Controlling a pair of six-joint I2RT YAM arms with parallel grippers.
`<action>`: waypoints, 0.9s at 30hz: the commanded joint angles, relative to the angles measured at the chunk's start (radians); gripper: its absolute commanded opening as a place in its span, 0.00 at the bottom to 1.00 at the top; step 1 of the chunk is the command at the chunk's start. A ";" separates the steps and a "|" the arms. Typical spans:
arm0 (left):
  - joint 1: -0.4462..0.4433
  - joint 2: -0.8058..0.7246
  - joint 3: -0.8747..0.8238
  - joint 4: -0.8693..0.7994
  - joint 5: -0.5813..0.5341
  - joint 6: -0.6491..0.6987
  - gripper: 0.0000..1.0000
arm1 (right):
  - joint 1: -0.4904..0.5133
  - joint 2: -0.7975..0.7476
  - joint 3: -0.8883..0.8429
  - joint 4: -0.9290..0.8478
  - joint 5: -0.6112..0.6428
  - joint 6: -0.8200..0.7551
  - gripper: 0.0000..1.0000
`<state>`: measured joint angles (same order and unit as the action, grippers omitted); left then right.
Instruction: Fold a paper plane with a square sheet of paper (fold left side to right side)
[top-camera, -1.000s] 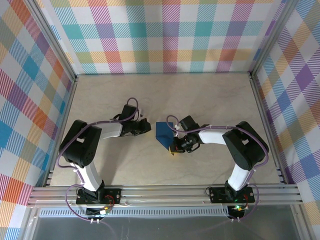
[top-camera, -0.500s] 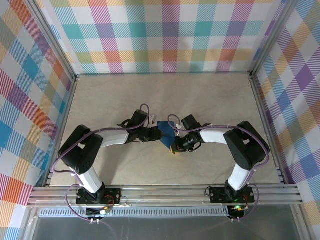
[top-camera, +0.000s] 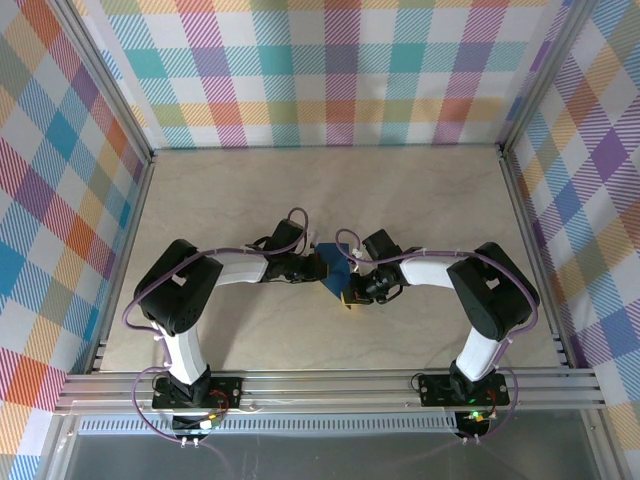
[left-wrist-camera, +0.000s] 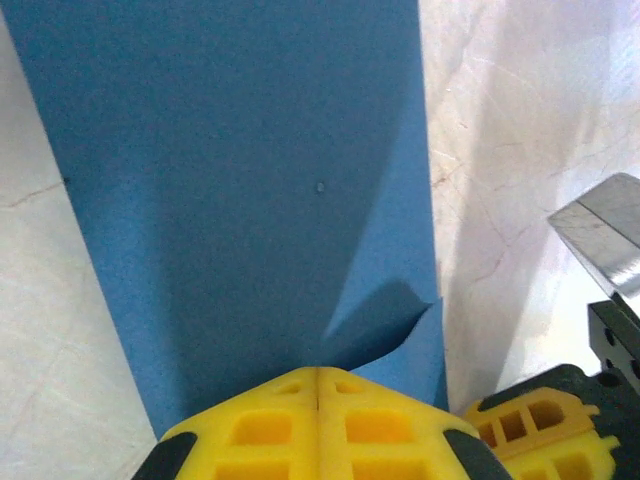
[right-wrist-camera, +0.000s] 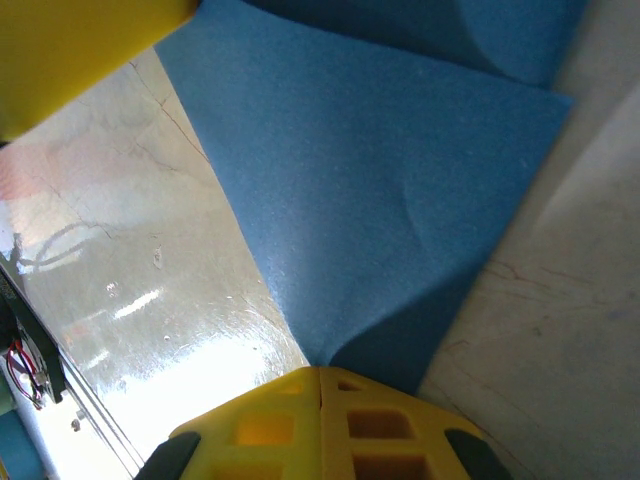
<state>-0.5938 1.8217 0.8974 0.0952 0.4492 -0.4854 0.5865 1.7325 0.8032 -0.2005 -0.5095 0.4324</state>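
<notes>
Roughly at the centre of the top view, the dark-blue paper (top-camera: 335, 267) lies on the pale table (top-camera: 420, 200) as a creased shape, not a flat square. Both grippers meet at it. The left gripper (top-camera: 318, 266) comes to it from the left side of the frame, and the right gripper (top-camera: 349, 296) reaches its lower right part.

Seen from the left wrist, the left gripper (left-wrist-camera: 318, 372) has its yellow jaws pressed together at the bottom centre. The paper (left-wrist-camera: 250, 170) spreads upward from them, and a small bent flap goes in just at the tips, so they seem to pinch its edge. A yellow finger (left-wrist-camera: 540, 430) of the right gripper stands just beside, at the lower right.

Seen from the right wrist, the right gripper (right-wrist-camera: 320, 372) is also clenched, and one pointed corner of the paper (right-wrist-camera: 380, 180) runs down into the line between its jaws. The paper rises from there toward the upper right of the frame.
</notes>
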 joint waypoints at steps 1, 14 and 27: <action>-0.012 0.020 0.014 -0.055 -0.021 0.004 0.06 | -0.017 0.037 -0.010 -0.120 0.128 -0.023 0.00; -0.017 0.034 0.003 -0.104 -0.066 -0.001 0.01 | -0.015 -0.052 0.040 -0.051 -0.034 0.042 0.00; -0.019 0.042 0.000 -0.100 -0.070 0.001 0.00 | 0.009 0.047 0.111 0.046 -0.078 0.084 0.00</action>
<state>-0.6010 1.8309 0.9005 0.0731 0.4240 -0.4854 0.5869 1.7527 0.8841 -0.1768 -0.5625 0.5056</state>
